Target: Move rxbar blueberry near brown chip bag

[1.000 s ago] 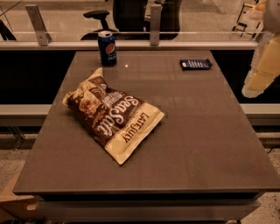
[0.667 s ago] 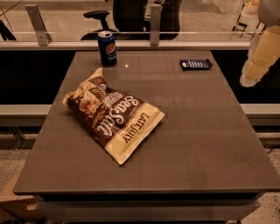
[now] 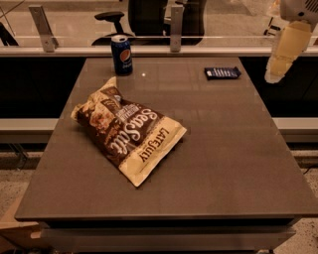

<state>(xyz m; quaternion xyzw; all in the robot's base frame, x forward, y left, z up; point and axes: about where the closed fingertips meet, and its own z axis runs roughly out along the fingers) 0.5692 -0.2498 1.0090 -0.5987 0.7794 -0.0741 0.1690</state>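
Observation:
The rxbar blueberry (image 3: pixel 222 73), a small flat dark navy wrapper with white lettering, lies flat near the table's far right. The brown chip bag (image 3: pixel 127 128), large, crinkled, dark brown and cream with "Sea Salt" script, lies on the left-centre of the table, well apart from the bar. My gripper (image 3: pixel 274 76) hangs at the end of a cream arm at the upper right, above and beyond the table's right edge, to the right of the bar and not touching it. It holds nothing that I can see.
A blue Pepsi can (image 3: pixel 121 55) stands upright at the far left of the grey table (image 3: pixel 223 163). A glass rail with metal posts (image 3: pixel 176 22) runs behind the table, with office chairs (image 3: pixel 149 15) beyond it.
The arm and gripper have shifted slightly left, toward the bar. The bar, chip bag and can have not moved.

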